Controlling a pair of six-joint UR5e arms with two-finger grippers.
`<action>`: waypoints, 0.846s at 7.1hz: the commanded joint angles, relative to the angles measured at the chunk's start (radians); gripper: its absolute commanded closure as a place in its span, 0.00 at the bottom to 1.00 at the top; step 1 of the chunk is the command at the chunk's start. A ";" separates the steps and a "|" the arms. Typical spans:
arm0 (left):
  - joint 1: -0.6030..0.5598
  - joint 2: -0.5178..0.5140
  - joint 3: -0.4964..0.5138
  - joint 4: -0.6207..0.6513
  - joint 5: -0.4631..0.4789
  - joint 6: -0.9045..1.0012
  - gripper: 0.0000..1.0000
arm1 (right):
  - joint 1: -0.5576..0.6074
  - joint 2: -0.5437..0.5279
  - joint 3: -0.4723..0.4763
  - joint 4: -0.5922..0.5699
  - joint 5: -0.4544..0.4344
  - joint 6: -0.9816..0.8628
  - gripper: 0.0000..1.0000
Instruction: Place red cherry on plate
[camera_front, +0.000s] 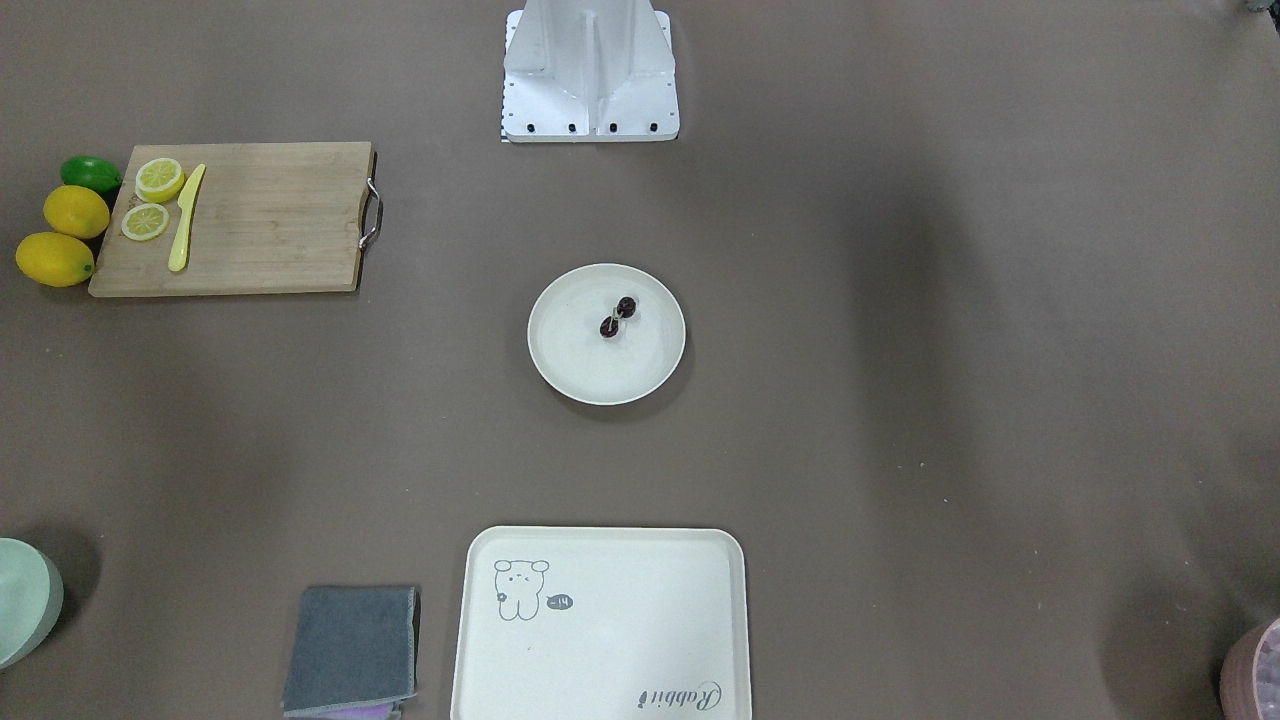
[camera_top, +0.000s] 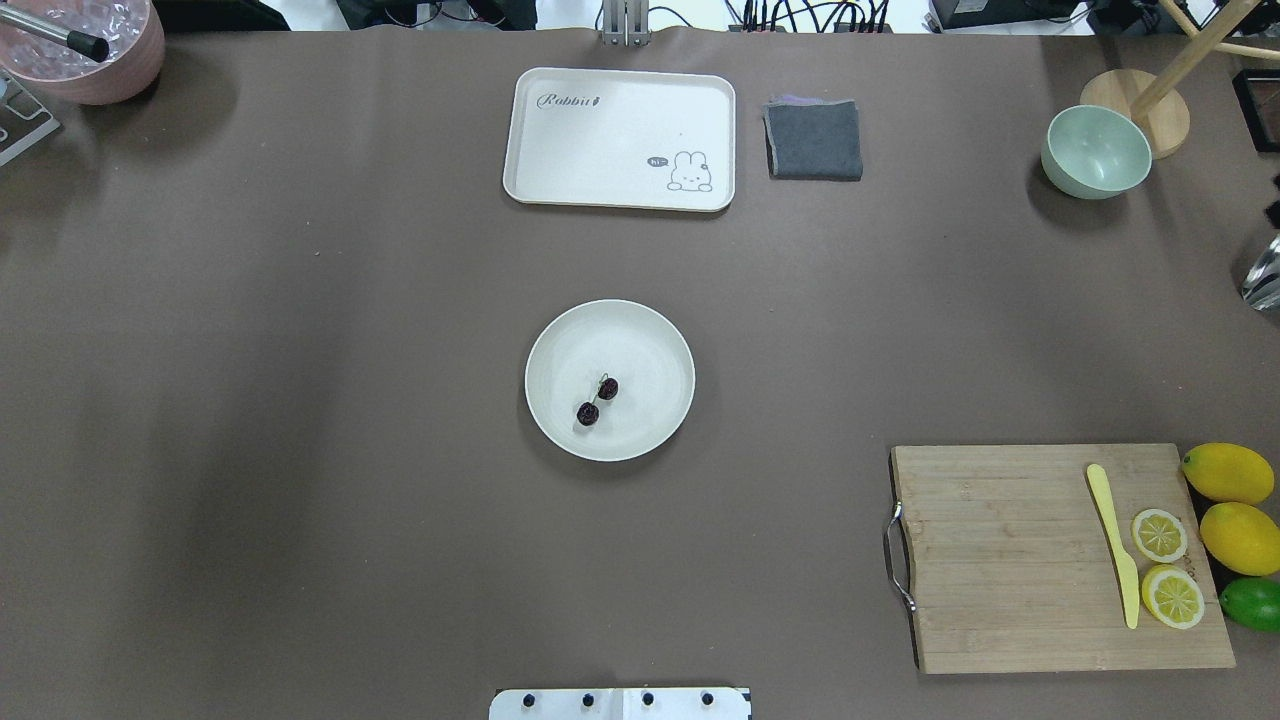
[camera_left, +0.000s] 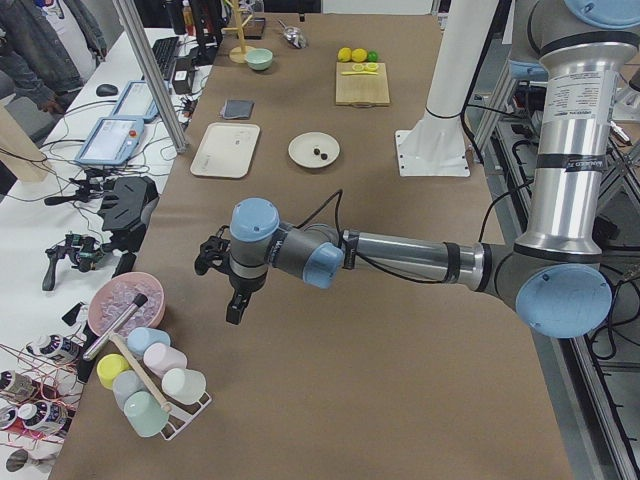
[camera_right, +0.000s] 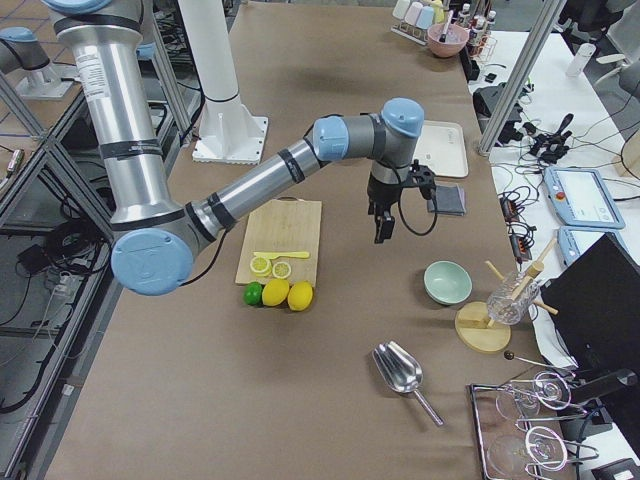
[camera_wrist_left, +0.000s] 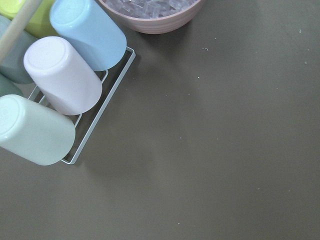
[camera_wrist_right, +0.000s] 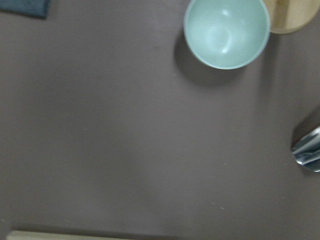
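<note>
Red cherry (camera_front: 608, 326) lies on plate (camera_front: 590, 365) mid brown table (camera_front: 900, 400); left gripper (camera_left: 236, 305) and right gripper (camera_right: 383, 228): openness unclear.

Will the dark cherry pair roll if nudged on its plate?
Probably pivots rather than rolls: the glossy maroon cherry pair is joined by a thin stem. The cream-white round plate has a raised rim, likely containing it. Tiny, probably light.

Matt brown covering over the table (camera_top: 300, 400). The round cream-white plate (camera_top: 645, 345) looks smooth and matt, the dark maroon cherries (camera_top: 588, 413) glossy. There's the pale wooden cutting board (camera_top: 1000, 560), grained, with its shiny metal handle (camera_top: 889, 555).
</note>
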 joint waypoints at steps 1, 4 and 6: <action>-0.018 0.014 0.000 0.008 -0.007 0.005 0.02 | 0.127 -0.103 -0.170 0.119 0.085 -0.188 0.00; -0.019 0.014 0.009 0.008 -0.006 0.005 0.02 | 0.153 -0.122 -0.395 0.462 0.104 -0.127 0.00; -0.025 0.016 0.003 0.016 -0.006 0.003 0.02 | 0.190 -0.128 -0.393 0.456 0.102 -0.075 0.00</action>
